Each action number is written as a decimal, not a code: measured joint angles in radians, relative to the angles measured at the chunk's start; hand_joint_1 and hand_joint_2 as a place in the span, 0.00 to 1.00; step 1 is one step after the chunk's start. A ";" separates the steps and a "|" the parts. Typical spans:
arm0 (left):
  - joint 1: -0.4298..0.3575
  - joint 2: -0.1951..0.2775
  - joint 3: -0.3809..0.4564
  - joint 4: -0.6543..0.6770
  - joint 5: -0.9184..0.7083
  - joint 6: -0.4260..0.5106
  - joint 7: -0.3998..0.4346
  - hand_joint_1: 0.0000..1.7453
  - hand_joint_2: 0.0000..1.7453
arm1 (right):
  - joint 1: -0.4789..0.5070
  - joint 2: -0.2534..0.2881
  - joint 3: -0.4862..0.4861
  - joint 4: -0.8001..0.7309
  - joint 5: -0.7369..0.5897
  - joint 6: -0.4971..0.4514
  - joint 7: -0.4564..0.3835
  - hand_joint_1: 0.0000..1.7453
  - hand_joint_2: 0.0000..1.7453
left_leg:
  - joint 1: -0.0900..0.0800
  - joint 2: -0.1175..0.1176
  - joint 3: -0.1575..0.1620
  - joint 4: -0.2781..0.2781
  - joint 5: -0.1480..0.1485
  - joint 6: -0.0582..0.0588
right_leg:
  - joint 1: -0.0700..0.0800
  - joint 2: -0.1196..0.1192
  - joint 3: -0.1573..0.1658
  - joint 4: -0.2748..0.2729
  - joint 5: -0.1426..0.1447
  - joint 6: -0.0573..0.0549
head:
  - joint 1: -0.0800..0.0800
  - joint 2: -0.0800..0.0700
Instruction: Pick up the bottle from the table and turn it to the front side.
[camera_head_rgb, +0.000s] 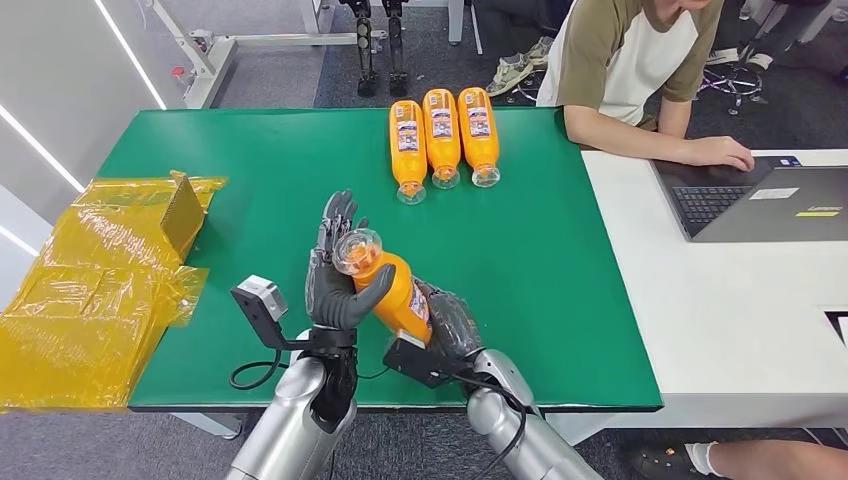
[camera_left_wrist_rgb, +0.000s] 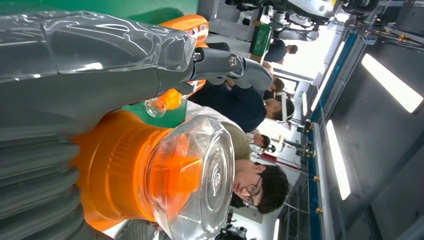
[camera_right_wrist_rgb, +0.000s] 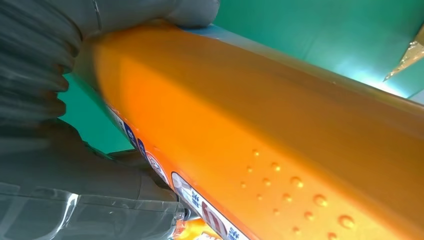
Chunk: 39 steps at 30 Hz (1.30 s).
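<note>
An orange bottle (camera_head_rgb: 396, 292) with a clear cap is held tilted above the green table (camera_head_rgb: 560, 290) near its front edge, cap pointing up and away from me. My left hand (camera_head_rgb: 335, 285) is open around its neck: the thumb crosses under the cap and the fingers stand up behind it. My right hand (camera_head_rgb: 452, 325) grips the lower body from the right. The left wrist view has the clear cap and orange neck (camera_left_wrist_rgb: 190, 175) close against my left hand (camera_left_wrist_rgb: 75, 80). In the right wrist view the bottle's orange side (camera_right_wrist_rgb: 275, 130) lies against my right hand (camera_right_wrist_rgb: 45, 150), with a strip of its label showing.
Three more orange bottles (camera_head_rgb: 442, 135) lie side by side at the table's far edge. Crumpled yellow plastic bags (camera_head_rgb: 100, 280) cover the left end. A white table (camera_head_rgb: 720, 320) with a laptop (camera_head_rgb: 770, 200) adjoins on the right, where a person (camera_head_rgb: 630, 60) sits with a hand at the keyboard.
</note>
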 joint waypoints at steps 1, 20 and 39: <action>0.000 0.000 0.000 0.001 -0.004 0.003 0.001 0.00 1.00 | 0.001 -0.001 -0.001 -0.003 0.003 0.001 -0.001 1.00 1.00 | 0.000 0.000 0.000 0.000 0.000 0.000 | 0.000 0.000 0.000 0.000 0.000 0.000 | 0.000 0.000; -0.032 -0.012 0.000 0.004 -0.060 -0.030 0.013 0.99 1.00 | -0.049 0.000 -0.025 0.007 0.030 -0.053 -0.047 1.00 1.00 | 0.000 0.000 -0.001 0.000 0.000 0.000 | 0.000 -0.001 0.000 0.000 0.000 0.000 | 0.000 0.000; -0.071 -0.022 0.000 0.033 -0.056 -0.042 0.026 1.00 1.00 | -0.070 0.010 -0.047 0.019 0.039 -0.104 -0.057 1.00 1.00 | 0.000 -0.001 -0.001 0.000 0.000 0.000 | 0.000 -0.001 0.000 0.000 0.000 0.000 | 0.000 0.000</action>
